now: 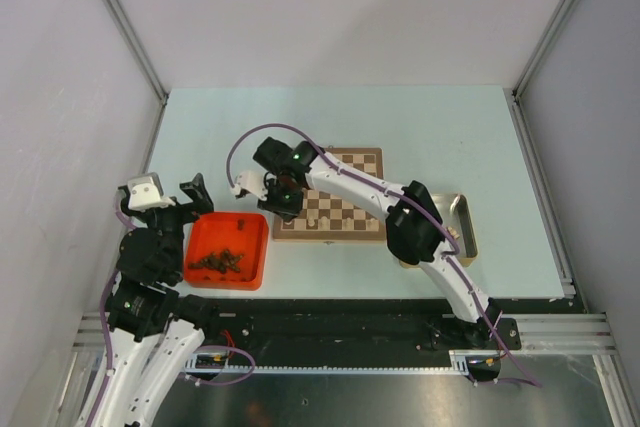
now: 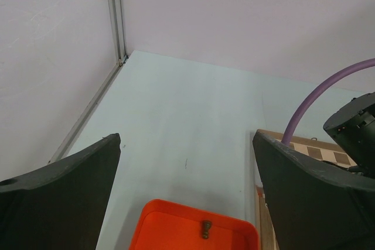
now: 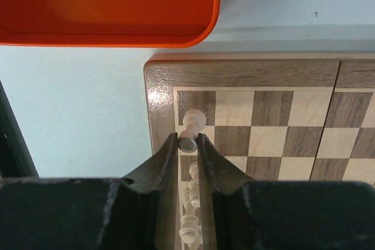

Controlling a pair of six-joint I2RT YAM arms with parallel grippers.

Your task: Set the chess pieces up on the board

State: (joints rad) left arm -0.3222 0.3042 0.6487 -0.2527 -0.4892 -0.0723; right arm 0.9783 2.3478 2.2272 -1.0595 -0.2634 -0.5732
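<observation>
Pinched almost shut, the jaws of the right gripper (image 3: 187, 139) have hold of a small pale beige wooden pawn (image 3: 192, 122) by its top end. The pawn sticks straight out ahead of the fingertips. Its long axis runs on in the line of the fingers, with the head turned back toward the wrist and the base pointing away. It is upright rather than tipped over. The base is at the dark corner square of the flat square wooden chessboard (image 3: 234, 74), though I cannot tell whether it touches the wood.

Just beyond the base comes the board's plain brown rim, then a strip of pale table, then the red plastic tray (image 3: 117, 33) further ahead. Back under the fingers, toward the wrist, a short file of other pale chessmen (image 3: 193, 171) stands along the same edge column. The pawn therefore sits at the far end of that row.

To my eye the next move turns on that axis. The base is already down, so the jaws can let go without turning the pawn.

Well off to the left, the left gripper (image 2: 187, 139) hangs spread as wide as it goes, holding nothing. It is above bare table, with the tray's rim just under it. The right arm is plainly the nearer one for this piece.
</observation>
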